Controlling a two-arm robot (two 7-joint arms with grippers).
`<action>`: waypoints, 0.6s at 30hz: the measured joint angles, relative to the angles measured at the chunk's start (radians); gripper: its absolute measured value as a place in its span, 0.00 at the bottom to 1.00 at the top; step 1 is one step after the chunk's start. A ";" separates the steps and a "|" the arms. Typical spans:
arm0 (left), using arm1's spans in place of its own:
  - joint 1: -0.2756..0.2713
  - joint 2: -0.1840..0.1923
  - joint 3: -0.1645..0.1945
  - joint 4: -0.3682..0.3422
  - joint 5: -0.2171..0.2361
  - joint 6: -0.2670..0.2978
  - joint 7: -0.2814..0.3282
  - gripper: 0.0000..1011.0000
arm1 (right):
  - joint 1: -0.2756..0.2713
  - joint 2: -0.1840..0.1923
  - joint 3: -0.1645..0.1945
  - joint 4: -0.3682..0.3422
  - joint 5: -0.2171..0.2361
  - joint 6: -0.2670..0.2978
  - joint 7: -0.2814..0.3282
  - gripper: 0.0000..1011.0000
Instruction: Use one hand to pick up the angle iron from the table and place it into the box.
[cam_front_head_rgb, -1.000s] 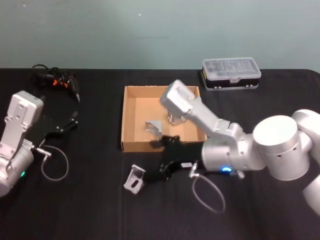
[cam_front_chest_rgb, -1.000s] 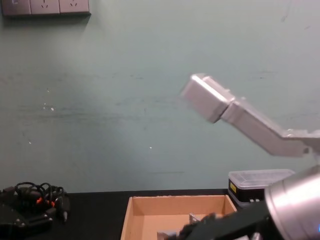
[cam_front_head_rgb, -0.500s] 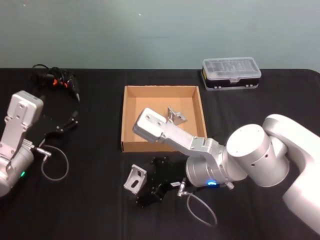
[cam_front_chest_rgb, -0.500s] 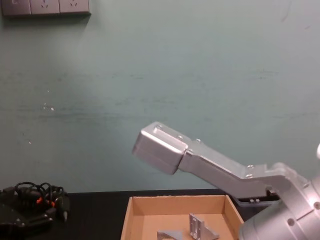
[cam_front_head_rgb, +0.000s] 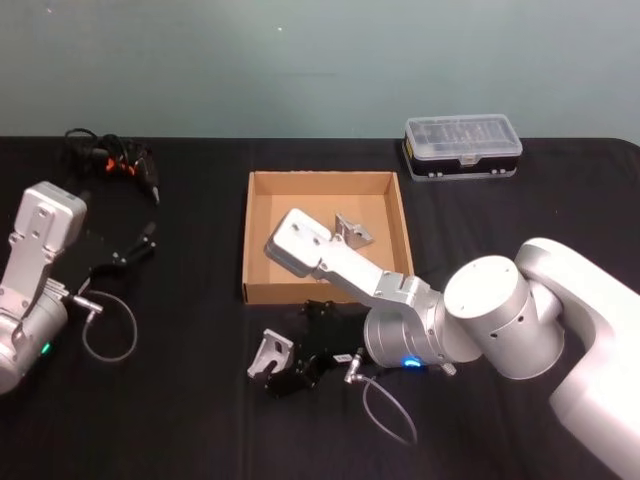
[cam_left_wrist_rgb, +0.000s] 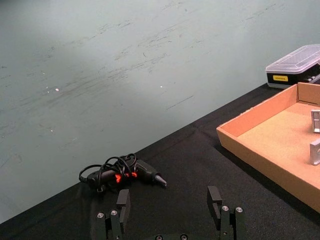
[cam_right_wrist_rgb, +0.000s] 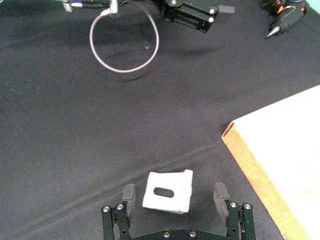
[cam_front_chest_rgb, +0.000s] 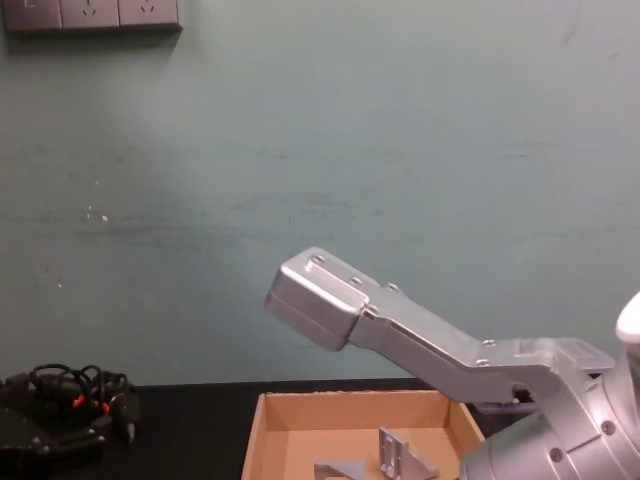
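While the right gripper (cam_right_wrist_rgb: 174, 196) hangs low over the table (cam_front_head_rgb: 180, 420) with its fingers spread wide, the angle iron (cam_right_wrist_rgb: 168, 192) lies between them, ungripped, near the box (cam_front_head_rgb: 246, 250). The left gripper (cam_left_wrist_rgb: 170, 200), fingers also apart, rests at the table's left.

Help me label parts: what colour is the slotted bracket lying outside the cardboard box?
Pale silver-grey; the bent metal angle bracket shows best in the right wrist view.
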 joint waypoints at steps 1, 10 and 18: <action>0.000 0.000 0.000 0.000 0.000 0.000 0.000 1.00 | -0.002 -0.003 0.002 0.001 -0.002 -0.002 -0.003 0.99; 0.000 0.000 0.000 0.000 0.000 0.000 0.000 1.00 | -0.020 -0.023 0.018 0.007 -0.025 -0.015 -0.014 0.99; 0.000 0.000 0.000 0.000 0.000 0.000 0.000 1.00 | -0.028 -0.031 0.028 0.015 -0.039 -0.022 -0.020 0.99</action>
